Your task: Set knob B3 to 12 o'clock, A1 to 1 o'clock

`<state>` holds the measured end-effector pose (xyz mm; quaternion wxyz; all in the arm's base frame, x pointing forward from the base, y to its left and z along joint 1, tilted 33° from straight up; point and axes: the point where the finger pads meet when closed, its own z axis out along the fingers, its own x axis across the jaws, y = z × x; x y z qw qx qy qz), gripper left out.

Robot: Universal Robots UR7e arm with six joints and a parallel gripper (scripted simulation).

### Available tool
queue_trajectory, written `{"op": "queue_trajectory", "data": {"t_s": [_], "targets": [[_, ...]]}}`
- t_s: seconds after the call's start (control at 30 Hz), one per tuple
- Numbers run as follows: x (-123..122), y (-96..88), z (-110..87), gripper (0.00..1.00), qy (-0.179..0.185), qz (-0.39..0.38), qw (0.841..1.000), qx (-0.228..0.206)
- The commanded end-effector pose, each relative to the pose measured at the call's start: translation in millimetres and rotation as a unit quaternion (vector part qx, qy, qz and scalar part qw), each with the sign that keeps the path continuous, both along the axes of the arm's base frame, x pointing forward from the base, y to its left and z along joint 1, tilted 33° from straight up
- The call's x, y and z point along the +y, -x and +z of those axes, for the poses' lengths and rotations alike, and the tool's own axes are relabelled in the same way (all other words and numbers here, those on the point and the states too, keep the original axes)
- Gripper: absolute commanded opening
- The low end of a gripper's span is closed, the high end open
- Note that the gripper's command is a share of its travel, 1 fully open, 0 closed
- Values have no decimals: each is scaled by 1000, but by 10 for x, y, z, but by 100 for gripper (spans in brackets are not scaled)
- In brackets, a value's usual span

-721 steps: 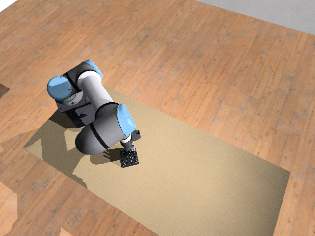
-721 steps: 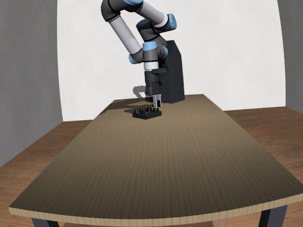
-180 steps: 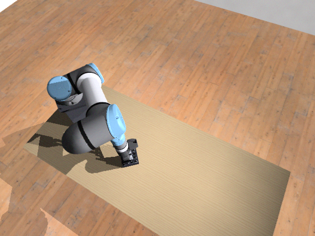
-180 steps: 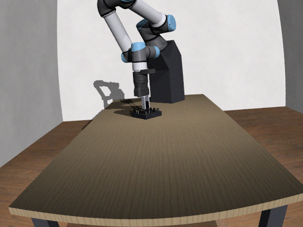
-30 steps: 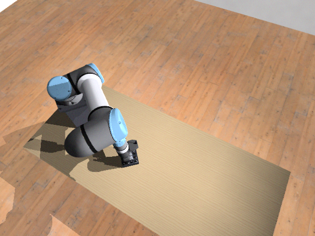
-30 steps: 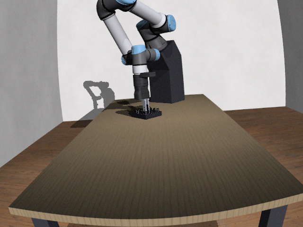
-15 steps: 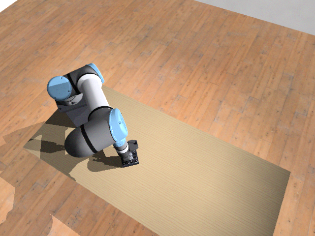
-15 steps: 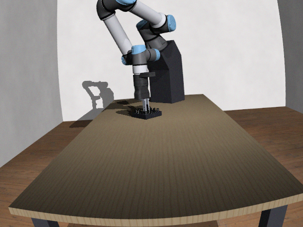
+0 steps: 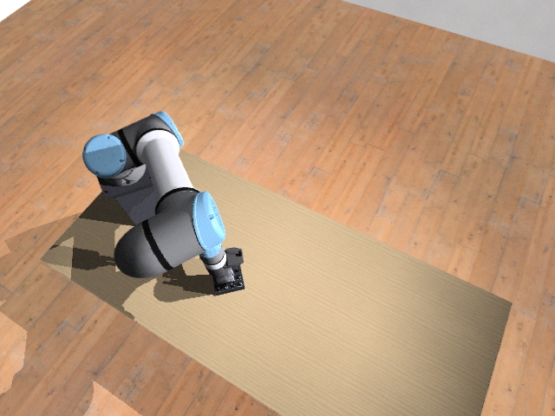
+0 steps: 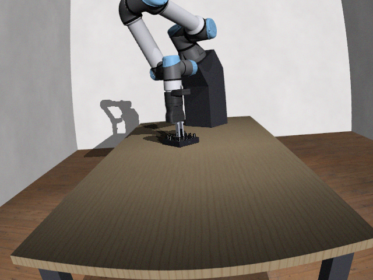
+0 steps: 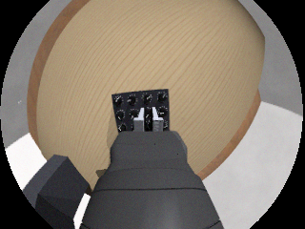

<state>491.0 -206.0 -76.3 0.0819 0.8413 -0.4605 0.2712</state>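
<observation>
The black knob box (image 9: 234,287) (image 10: 184,143) (image 11: 125,106) stands on its feet on the table near the robot's base. It carries rows of small black knobs. My gripper (image 10: 179,136) (image 11: 148,113) points straight down onto the box. Its two fingers stand close together on either side of one knob. In the wrist view that knob is third from the left, in the second row from the far edge. The knob shows between the fingers, but they hide its white line and its name. The printed names are too small to read. In the top view the arm's wrist covers the upper part of the box.
The robot's dark pedestal (image 10: 207,90) (image 9: 127,201) stands just behind the box at the table's end. The long wooden table (image 10: 210,195) (image 9: 358,290) stretches away from the box, and wood floor (image 9: 313,89) lies all around it.
</observation>
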Motion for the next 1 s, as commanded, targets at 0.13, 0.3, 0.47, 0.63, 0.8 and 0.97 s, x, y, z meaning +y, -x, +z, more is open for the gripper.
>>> {"op": "queue_trajectory", "data": {"t_s": [0.13,0.3,0.47,0.63,0.8,0.97], "targets": [[1,-2,5,30,-22,-49,998,-23],[1,-2,5,30,-30,-68,997,-32],[1,-2,5,30,-46,-102,993,-48],[1,-2,5,30,-63,-140,986,-65],[1,-2,5,30,-81,-180,977,-84],[1,-2,5,30,-93,-205,970,-95]]}}
